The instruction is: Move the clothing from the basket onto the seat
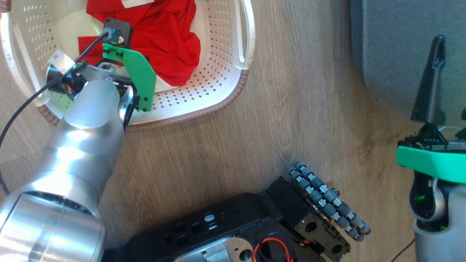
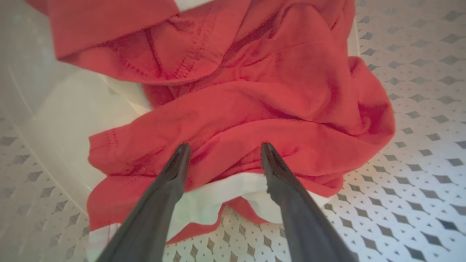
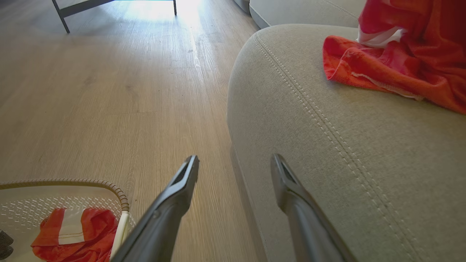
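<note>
Red clothing [image 1: 160, 40] is piled in the basket [image 1: 218, 91] at the upper left; the left gripper [image 2: 225, 146] is spread over it; the right gripper [image 3: 235, 158] is spread by the seat [image 3: 327, 153].

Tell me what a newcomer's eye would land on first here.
Bright red clothing heaped in the cream perforated basket, with the left gripper open right over it. Next, another red garment lying on the grey seat, ahead of the open right gripper.

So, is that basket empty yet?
No. Red clothing lies crumpled in the basket, by the open left hand; another piece is on the seat.
</note>
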You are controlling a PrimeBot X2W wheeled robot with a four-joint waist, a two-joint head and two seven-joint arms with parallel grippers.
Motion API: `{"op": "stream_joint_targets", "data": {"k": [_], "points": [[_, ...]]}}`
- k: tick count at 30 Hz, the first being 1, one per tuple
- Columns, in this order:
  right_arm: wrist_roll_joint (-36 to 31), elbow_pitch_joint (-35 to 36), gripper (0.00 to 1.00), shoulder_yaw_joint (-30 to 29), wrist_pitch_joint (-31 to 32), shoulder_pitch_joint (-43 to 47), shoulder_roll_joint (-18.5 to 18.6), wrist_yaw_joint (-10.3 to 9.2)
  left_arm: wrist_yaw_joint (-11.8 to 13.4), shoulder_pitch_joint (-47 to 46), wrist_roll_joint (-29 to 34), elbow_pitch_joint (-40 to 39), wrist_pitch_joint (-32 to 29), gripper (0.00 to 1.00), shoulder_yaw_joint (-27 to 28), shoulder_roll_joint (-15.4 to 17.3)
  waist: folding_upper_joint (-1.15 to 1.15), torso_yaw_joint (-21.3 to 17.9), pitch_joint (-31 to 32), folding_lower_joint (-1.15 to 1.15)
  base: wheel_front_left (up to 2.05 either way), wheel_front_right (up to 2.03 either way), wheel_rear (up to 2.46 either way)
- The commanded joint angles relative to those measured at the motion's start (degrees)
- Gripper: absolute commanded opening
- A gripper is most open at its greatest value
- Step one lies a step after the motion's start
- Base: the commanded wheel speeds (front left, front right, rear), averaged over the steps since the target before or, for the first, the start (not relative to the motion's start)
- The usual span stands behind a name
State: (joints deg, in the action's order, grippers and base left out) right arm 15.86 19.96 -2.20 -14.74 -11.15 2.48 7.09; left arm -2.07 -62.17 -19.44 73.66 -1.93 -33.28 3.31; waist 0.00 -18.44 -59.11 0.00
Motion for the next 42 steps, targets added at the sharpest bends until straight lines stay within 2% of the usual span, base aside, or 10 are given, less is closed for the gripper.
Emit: {"op": "stream_joint_targets", "data": {"k": [1, 26, 27, 28, 29, 30, 33, 34, 42], "points": [[-0.1, 1.6, 1.0, 0.6, -0.3, 3.5, 0.4, 0.4, -0.3, 0.7, -0.4, -0.2, 0.6, 1.0, 0.2, 0.1, 0.0, 0.2, -0.1, 0.0, 0.0, 0.0, 0.0], [-1.2, 3.0, 1.0, 1.5, -0.3, 4.8, 0.4, 0.4, -4.2, 2.2, -5.4, -2.2, 1.6, 1.0, -2.6, -0.4, 0.0, 1.4, -0.9, 0.0, 0.0, 0.0, 0.0], [-1.2, 3.0, 1.0, 1.5, -0.3, 4.8, 0.4, 0.4, -4.3, 2.3, -5.6, -2.2, 1.5, 0.95, -2.8, -0.4, 0.0, 1.4, -0.9, 0.0, 0.0, 0.0, 0.0], [-1.2, 3.0, 1.0, 1.5, -0.3, 4.9, 0.4, 0.4, -4.4, 2.3, -5.7, -2.3, 1.4, 0.78, -3.1, -0.4, 0.0, 1.5, -0.9, 0.0, 0.0, 0.0, 0.0], [-1.2, 3.0, 1.0, 1.5, -0.3, 4.9, 0.4, 0.4, -4.4, 2.3, -5.8, -2.3, 1.4, 0.73, -3.3, -0.4, 0.0, 1.5, -0.9, 0.0, 0.0, 0.0, 0.0], [-1.2, 3.0, 1.0, 1.4, -0.3, 4.9, 0.4, 0.4, -4.4, 2.4, -5.9, -2.3, 1.3, 0.56, -3.6, -0.4, 0.0, 1.5, -0.9, 0.0, 0.0, 0.0, 0.0], [-1.2, 3.1, 1.0, 1.4, -0.3, 5.0, 0.4, 0.4, -4.6, 2.5, -6.3, -2.2, 1.4, 0.22, -4.2, -0.4, 0.0, 1.6, -0.9, 0.0, 0.0, 0.0, 0.0], [-1.2, 3.2, 1.0, 1.4, -0.3, 5.1, 0.4, 0.4, -4.7, 2.7, -6.6, -2.3, 1.3, 0.0, -4.7, -0.4, 0.0, 1.6, -0.9, 0.0, 0.0, 0.0, 0.0], [-0.9, 3.1, 1.0, 1.4, -0.3, 5.1, 0.4, 0.4, -5.0, 2.6, -8.1, -3.0, 1.6, 0.0, -5.9, -0.4, 0.0, 1.5, -0.8, 0.0, 0.0, 0.0, 0.0]]}}
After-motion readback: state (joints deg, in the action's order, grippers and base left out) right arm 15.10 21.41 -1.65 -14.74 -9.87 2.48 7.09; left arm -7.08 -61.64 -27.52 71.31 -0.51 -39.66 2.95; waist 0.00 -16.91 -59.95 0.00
